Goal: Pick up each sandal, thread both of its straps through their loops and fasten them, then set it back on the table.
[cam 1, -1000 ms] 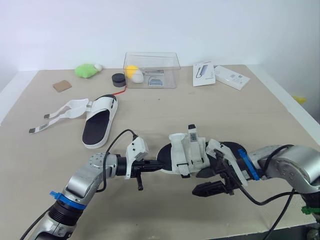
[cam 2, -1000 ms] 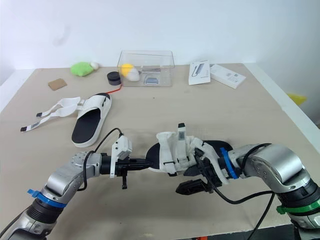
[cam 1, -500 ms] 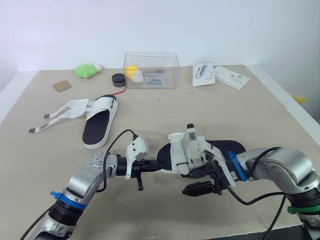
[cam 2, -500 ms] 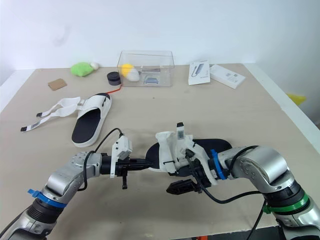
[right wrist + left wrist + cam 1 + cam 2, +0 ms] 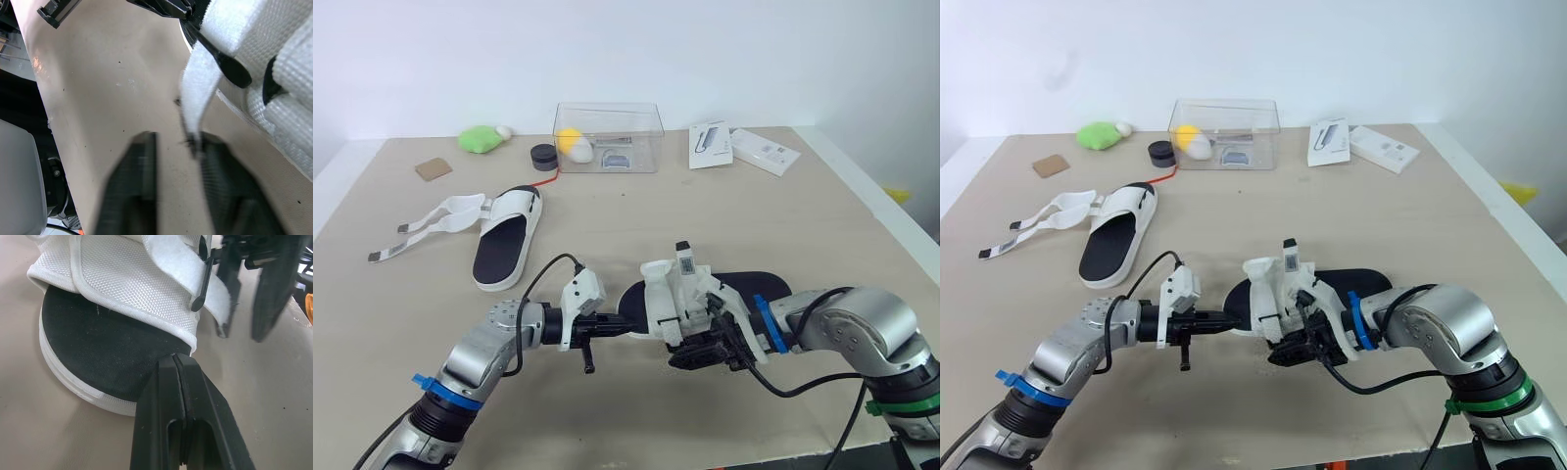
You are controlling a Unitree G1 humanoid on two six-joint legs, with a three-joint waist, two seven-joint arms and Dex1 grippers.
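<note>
Strap end between your right fingers

Your right gripper [image 5: 173,146] is closing, and the white strap [image 5: 196,98] of the near sandal [image 5: 749,288] hangs between its fingers, against one of them. Your left gripper [image 5: 174,358] is pressed together, tips touching that sandal's toe edge. This sandal lies on the table [image 5: 822,225], well on your side of the clear box [image 5: 609,137]; the second sandal [image 5: 504,240] lies nearer the box, left of it, straps splayed open
</note>
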